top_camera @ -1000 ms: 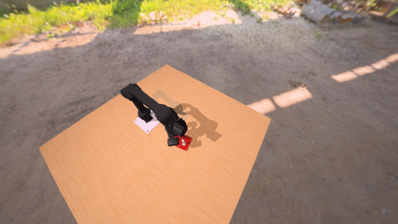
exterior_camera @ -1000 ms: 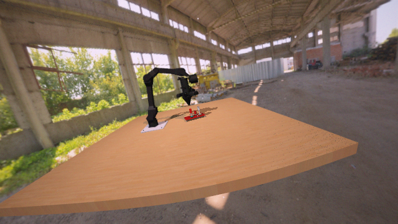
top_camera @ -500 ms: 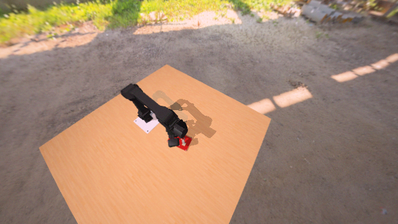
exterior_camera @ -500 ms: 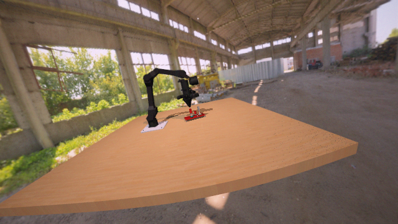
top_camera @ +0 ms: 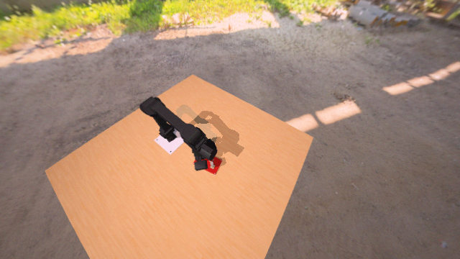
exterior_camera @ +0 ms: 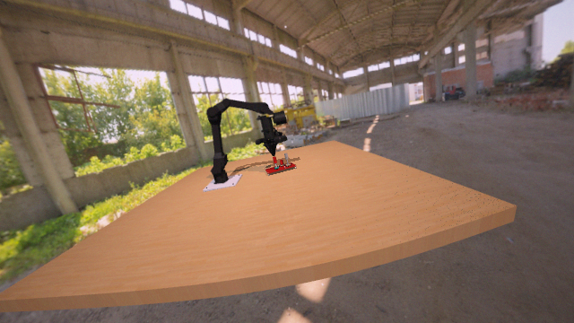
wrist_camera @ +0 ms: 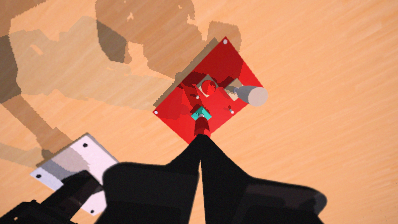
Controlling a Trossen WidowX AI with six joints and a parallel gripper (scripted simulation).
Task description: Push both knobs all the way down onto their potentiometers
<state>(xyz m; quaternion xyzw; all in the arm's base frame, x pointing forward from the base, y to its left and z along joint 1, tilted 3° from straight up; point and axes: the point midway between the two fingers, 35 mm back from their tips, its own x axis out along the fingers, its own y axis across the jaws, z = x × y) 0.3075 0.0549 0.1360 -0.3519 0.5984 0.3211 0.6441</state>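
Circuit board (top_camera: 217, 170) (exterior_camera: 282, 169) (wrist_camera: 225, 57), lower centre of top view, likely light with snap-prone parts; claw (exterior_camera: 273, 154) (wrist_camera: 201, 138) closed, empty, above red knob (exterior_camera: 274, 160) (wrist_camera: 202, 126), best pushed straight down on its top, no grip needed.
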